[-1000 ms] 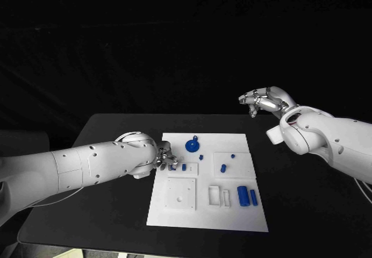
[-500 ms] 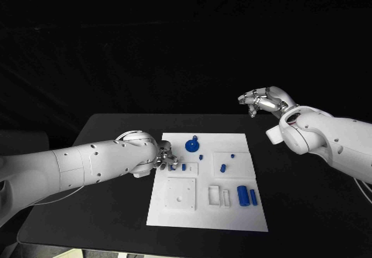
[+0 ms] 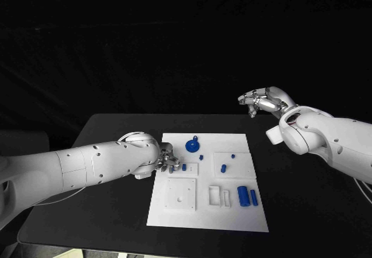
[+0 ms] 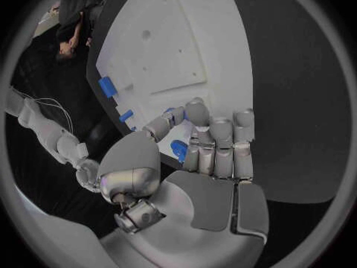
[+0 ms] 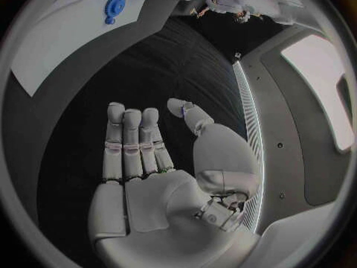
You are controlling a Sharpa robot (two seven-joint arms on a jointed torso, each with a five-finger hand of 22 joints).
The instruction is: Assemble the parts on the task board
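The white task board [image 3: 205, 212] lies mid-table. My left hand [image 3: 165, 160] is low over its left edge, with the fingers [image 4: 216, 143] curled down. Thumb and forefinger close round a small blue part [image 4: 178, 150], and a second small blue part [image 3: 184, 167] stands just beside it. A round blue part [image 3: 192, 144] sits at the board's far end. Two blue cylinders [image 3: 247, 195] lie near the right edge. My right hand [image 3: 262, 100] hangs high beyond the table's far right corner. Its fingers [image 5: 134, 143] are half curled, the thumb is apart and it holds nothing.
More small blue parts [image 3: 222, 167] stand around the board's middle. A square white plate with holes [image 3: 182, 193] and two narrow slots [image 3: 219, 195] take up its near half. Bare black table [image 3: 101, 215] runs along both sides of the board.
The left hand has edged slightly to the right at the board's edge. The right hand stays where it was.
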